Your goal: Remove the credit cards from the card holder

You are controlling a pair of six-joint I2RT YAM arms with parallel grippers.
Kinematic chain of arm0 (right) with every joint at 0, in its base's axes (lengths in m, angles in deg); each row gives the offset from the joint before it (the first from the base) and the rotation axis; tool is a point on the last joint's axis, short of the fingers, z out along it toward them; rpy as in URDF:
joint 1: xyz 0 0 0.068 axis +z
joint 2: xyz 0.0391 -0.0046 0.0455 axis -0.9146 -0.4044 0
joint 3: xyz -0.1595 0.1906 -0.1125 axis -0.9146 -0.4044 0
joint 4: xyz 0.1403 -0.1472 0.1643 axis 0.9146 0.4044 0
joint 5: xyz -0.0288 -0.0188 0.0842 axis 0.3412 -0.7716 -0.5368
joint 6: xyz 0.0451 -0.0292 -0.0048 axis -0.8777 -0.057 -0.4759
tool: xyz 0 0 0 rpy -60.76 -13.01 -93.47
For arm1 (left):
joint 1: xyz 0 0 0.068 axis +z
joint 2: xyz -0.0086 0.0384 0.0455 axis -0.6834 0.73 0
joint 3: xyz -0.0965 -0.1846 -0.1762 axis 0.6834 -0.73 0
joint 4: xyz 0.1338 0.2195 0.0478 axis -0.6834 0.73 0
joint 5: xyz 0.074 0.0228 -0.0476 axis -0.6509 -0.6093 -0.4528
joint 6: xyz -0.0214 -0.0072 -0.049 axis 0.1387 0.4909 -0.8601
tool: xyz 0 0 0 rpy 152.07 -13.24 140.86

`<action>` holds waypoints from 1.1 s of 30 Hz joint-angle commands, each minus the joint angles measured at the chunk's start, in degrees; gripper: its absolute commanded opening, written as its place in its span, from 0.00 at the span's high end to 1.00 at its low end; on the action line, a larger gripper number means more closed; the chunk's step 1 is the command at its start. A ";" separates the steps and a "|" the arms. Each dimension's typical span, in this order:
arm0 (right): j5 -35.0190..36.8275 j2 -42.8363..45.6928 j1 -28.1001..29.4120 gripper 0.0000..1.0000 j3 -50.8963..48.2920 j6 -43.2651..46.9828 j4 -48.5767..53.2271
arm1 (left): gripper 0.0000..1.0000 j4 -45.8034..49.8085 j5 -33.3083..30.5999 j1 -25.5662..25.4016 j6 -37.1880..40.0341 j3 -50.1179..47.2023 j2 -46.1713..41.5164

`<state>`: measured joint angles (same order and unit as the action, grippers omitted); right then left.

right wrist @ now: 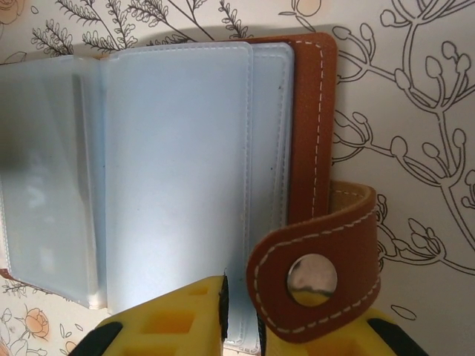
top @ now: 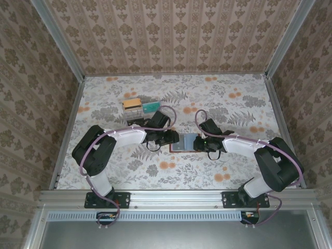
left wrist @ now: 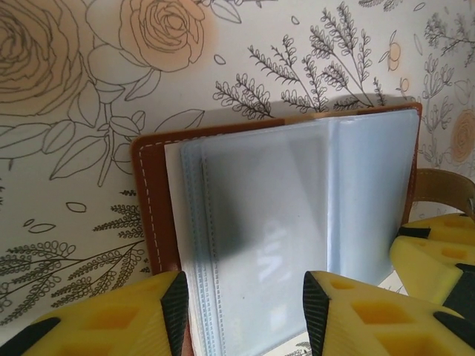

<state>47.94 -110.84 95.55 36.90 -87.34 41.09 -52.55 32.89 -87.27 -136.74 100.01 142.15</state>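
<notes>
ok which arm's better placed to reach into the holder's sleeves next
Probably left: the left gripper sits open at the plastic sleeves, while the right gripper is clamped on the card holder beside its strap.

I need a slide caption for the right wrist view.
Right gripper pinching the open card holder beside its snap strap.

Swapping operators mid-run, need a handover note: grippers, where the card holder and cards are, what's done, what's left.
Left gripper: open, fingers either side of the near edge of the card holder's clear sleeves.
Right gripper: shut on the card holder's right edge, by the snap strap.
Holder lies open mid-table.
Done: orange card and green card are out, beyond the left arm.
Left: a card still shows in the left sleeve; check the rest.
</notes>
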 commanded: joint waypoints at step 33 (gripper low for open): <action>-0.45 -0.57 0.47 0.78 -1.19 -1.08 0.64 | 0.56 2.80 2.50 -0.44 3.48 4.16 2.56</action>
<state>47.92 -110.84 95.55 36.85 -87.39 41.07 -50.41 33.96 -87.38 -134.45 102.59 143.05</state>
